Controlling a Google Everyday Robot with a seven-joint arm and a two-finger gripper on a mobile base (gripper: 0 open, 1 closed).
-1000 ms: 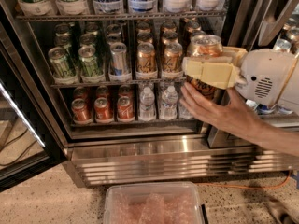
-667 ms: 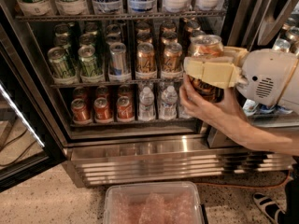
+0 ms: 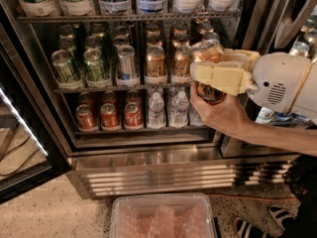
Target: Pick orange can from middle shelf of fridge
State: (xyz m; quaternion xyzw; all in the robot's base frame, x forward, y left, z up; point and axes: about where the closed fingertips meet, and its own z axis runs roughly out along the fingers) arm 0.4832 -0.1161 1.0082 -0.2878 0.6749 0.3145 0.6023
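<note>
gripper [image 3: 202, 73] open at orange can [image 3: 207, 51], clear of middle shelf [image 3: 119, 89], a person's hand [image 3: 223, 115] cupping it below; pick not done, the hand is holding the can, not the gripper.

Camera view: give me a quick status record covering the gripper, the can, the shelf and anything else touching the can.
gripper: at the right side of the fridge, at middle shelf height, open at the orange can
orange can: roughly upright, held out in front of the shelf
person's hand: wrapped around the can's lower part
middle shelf: other orange cans in the front row, green cans to their left
floor: plastic bin below the fridge
</note>
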